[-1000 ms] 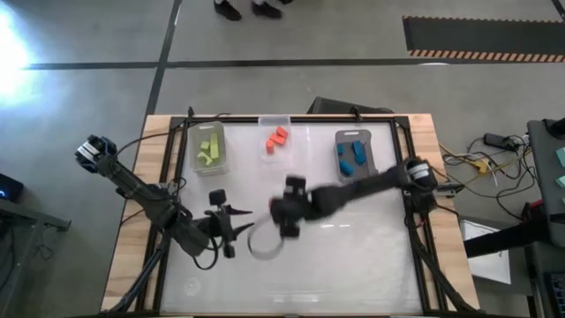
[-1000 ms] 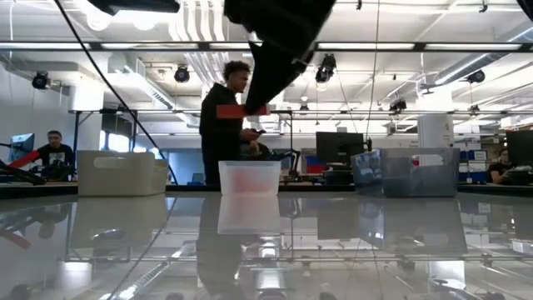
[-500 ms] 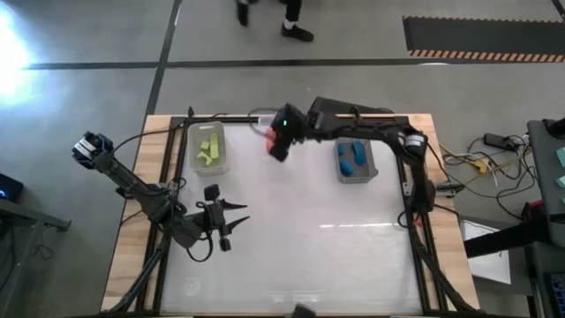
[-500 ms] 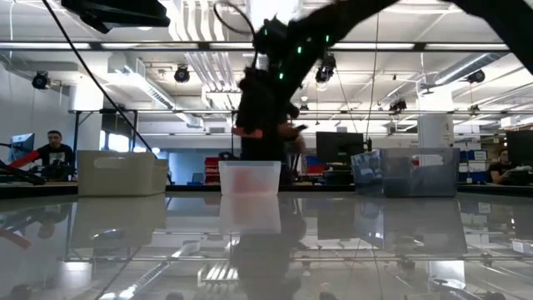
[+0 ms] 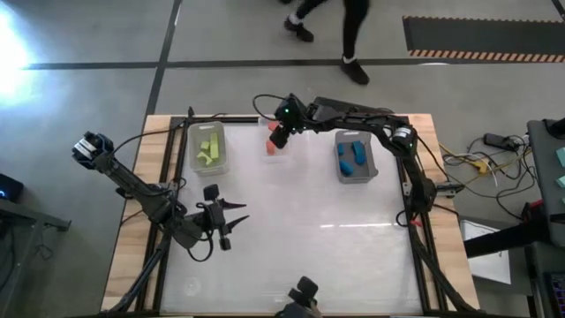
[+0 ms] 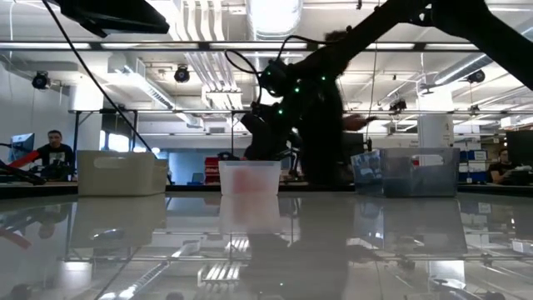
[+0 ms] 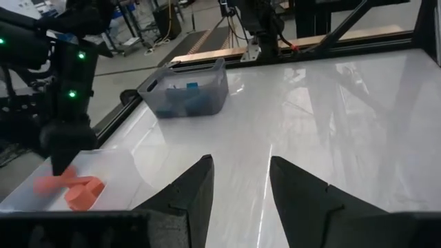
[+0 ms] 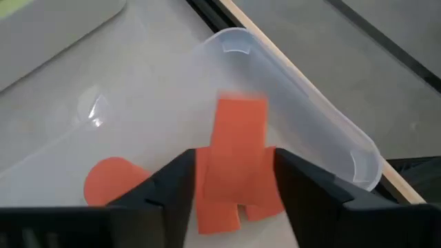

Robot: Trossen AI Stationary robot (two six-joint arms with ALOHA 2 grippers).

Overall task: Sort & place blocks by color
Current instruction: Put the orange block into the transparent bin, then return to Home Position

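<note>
While my right gripper hangs over the clear bin, fingers spread, an orange block shows between them, whether gripped I cannot tell. Looks light, rigid, slick; take its flat sides. Left gripper open, idle

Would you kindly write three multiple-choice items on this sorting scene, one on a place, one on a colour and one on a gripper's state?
1. Where is the right gripper?
A. Over the clear middle bin
B. Over the grey bin
C. At the table's near edge

2. What colour are the blocks in the grey bin?
A. Lime green
B. Orange-red
C. Blue

3. How does the left gripper stand?
A. Shut on a block
B. Open and empty
C. Out of view

Answers:
1. A: the high view shows it above the clear bin, and its wrist view looks down on the orange-red blocks there.
2. C: the blue blocks lie inside it.
3. B: its wrist view shows its fingers apart over the bare table.
</note>
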